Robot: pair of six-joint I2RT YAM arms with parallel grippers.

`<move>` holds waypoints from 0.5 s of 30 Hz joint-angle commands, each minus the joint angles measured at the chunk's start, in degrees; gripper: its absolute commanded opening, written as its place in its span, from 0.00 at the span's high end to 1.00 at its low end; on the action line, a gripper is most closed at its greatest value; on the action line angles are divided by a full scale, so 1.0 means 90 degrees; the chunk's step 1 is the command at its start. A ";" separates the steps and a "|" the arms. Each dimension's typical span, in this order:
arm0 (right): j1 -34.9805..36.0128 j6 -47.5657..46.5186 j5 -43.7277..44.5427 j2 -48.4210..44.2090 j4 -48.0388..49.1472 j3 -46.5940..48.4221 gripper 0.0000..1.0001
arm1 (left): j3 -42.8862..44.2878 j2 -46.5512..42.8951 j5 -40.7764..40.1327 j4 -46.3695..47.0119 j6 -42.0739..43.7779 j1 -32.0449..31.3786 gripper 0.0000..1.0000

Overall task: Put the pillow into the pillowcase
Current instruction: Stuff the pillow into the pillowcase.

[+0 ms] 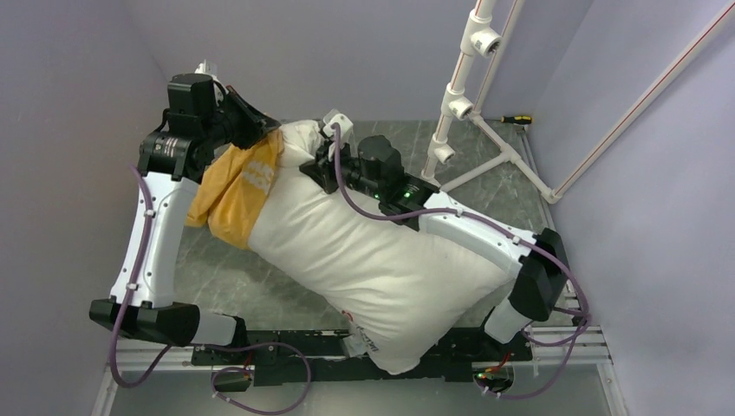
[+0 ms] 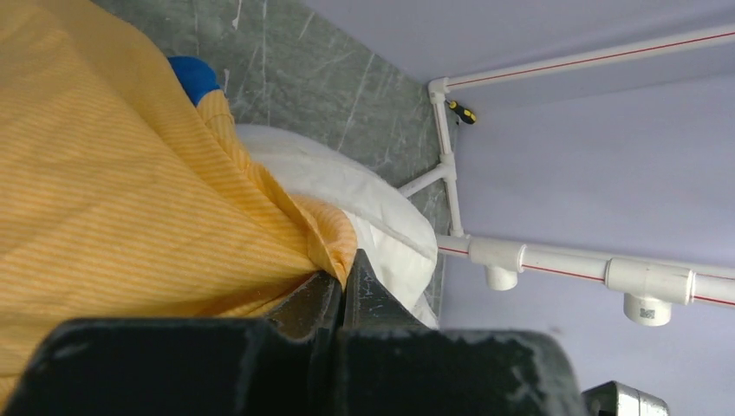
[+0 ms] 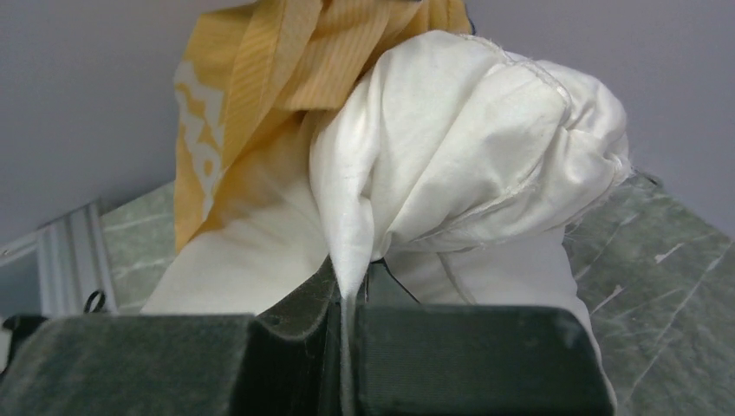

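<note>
The big white pillow (image 1: 373, 269) lies diagonally across the table, its tagged end hanging over the near edge. Its far end touches the bunched pillowcase (image 1: 238, 186), orange-yellow side out, with a blue patch (image 2: 192, 76) showing in the left wrist view. My left gripper (image 1: 260, 130) is shut on an orange fold of the pillowcase (image 2: 334, 238) at its far edge. My right gripper (image 1: 314, 165) rests on the pillow's far end and is shut on a pinch of the white pillow cover (image 3: 351, 277). The pillow's plump corner (image 3: 485, 139) bulges just beyond the fingers.
A white pipe frame (image 1: 459, 104) with red-lined tubes stands at the back right. A small yellow-handled screwdriver (image 1: 516, 120) lies by the far wall. Lilac walls close in on three sides. Grey marble tabletop (image 1: 234, 282) shows near left of the pillow.
</note>
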 commanded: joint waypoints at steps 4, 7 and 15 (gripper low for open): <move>0.0081 -0.0236 -0.2407 -0.0479 -0.0922 0.0255 1.00 | 0.0277 -0.0322 -0.0453 -0.0174 0.1181 0.0049 1.00; -0.0008 -0.0061 -0.3442 -0.0250 -0.1089 0.0548 1.00 | 0.0134 -0.0428 -0.0722 -0.0308 0.1965 0.0108 1.00; 0.0039 -0.0850 -0.4962 0.0608 -0.2780 0.1863 1.00 | -0.0705 -0.0912 -0.0635 0.0278 0.3123 0.0149 1.00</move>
